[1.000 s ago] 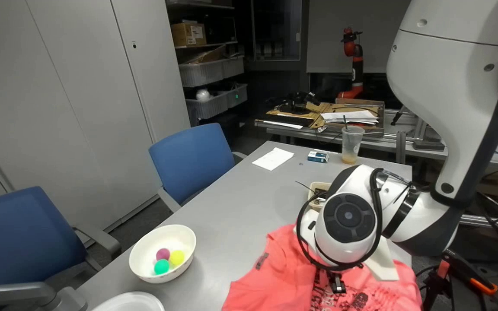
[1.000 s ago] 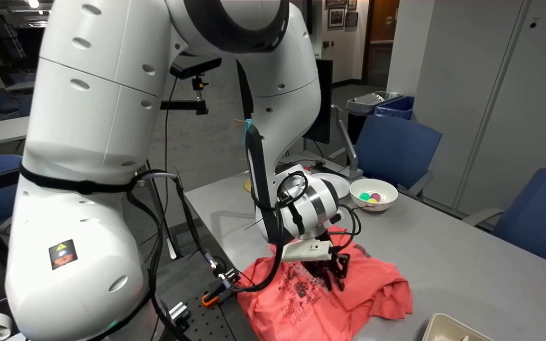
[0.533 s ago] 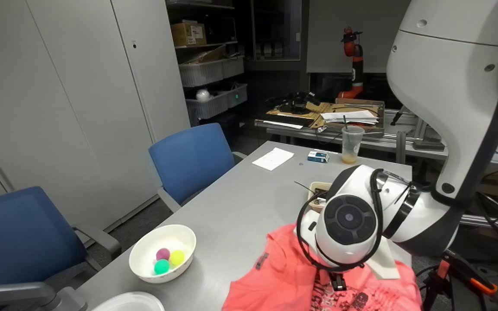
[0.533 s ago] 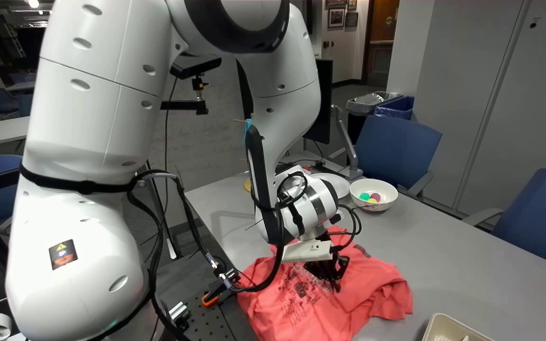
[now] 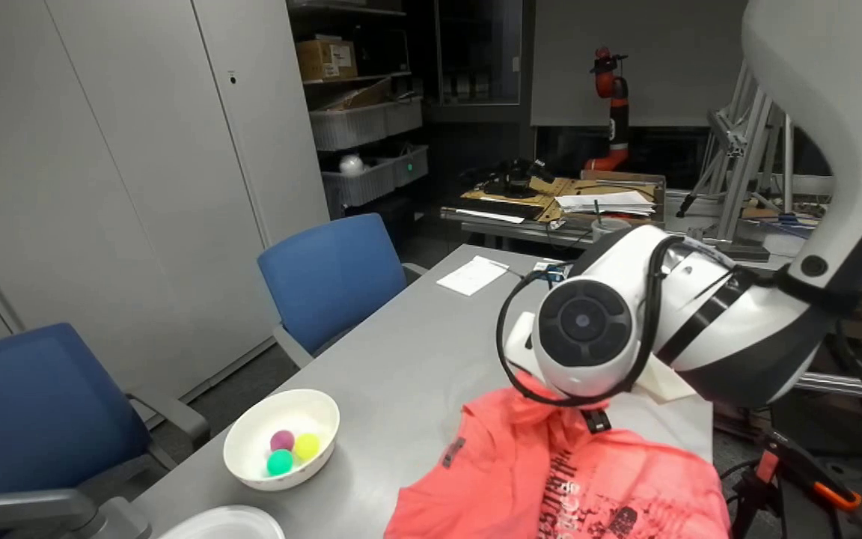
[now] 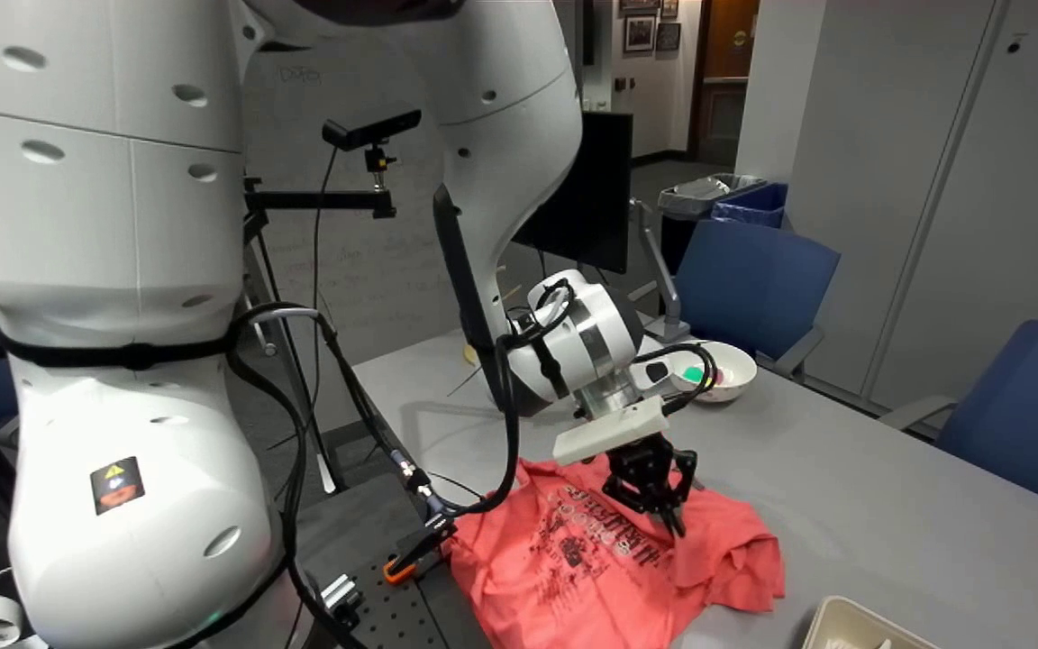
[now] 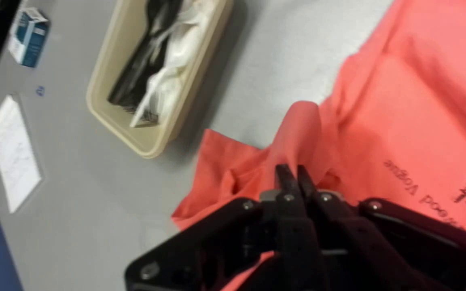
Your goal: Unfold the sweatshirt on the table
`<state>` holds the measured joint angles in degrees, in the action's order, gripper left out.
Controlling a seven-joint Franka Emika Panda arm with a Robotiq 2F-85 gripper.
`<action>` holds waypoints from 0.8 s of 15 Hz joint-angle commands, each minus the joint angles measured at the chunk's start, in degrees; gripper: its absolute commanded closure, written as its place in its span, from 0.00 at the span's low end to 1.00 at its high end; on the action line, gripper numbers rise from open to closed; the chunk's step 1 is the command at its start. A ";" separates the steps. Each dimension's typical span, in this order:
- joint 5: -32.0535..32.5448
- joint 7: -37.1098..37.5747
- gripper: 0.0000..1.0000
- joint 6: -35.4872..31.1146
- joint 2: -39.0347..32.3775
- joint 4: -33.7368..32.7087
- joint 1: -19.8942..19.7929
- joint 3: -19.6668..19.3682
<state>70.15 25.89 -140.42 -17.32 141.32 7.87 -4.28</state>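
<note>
Found at lower centre of an exterior view: a large, rumpled coral-red fabric sweatshirt with dark and pale printed lettering (image 6: 555, 586), lying on a long, smooth, light grey table (image 6: 915, 505), with folds bunched toward the garment's right. Confirmed near the middle of the wrist view: a black two-finger gripper (image 7: 293, 176), clenched on a fold of the sweatshirt, with fingertips together and cloth standing in a peak at the tips. Noted in the upper left of the wrist view: a beige rectangular plastic bin (image 7: 136, 141) of black cutlery (image 7: 140, 72) and white cutlery (image 7: 176, 60), just beside the sweatshirt; nearer the left edge, a small blue-and-white box (image 7: 30, 38) and a flat sheet of white paper (image 7: 14, 157). Recorded at lower left of an exterior view: a round white bowl (image 5: 274, 412) with a purple ball (image 5: 281, 440), a yellow ball (image 5: 306, 447) and a green ball (image 5: 279, 463) inside, well apart from the sweatshirt; below, a round white dish (image 5: 225, 525), cut off by the bottom edge.
</note>
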 commanded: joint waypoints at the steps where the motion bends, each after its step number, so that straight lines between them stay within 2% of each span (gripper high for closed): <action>1: 6.89 0.15 0.99 10.17 6.53 0.37 -0.43 1.16; 4: 15.21 4.20 0.99 17.44 6.19 -0.34 -1.26 1.74; 6: 18.33 7.80 0.99 20.47 5.21 -0.39 -2.05 2.06; 9: 20.44 13.88 0.99 23.78 3.92 -0.70 -3.24 2.38; 10: 18.36 10.22 0.97 21.79 4.96 -0.34 -3.72 3.14; 12: 18.95 12.25 0.97 22.66 4.37 -0.35 -4.14 3.11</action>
<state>88.98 38.26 -118.25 -13.01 141.00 5.89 -3.42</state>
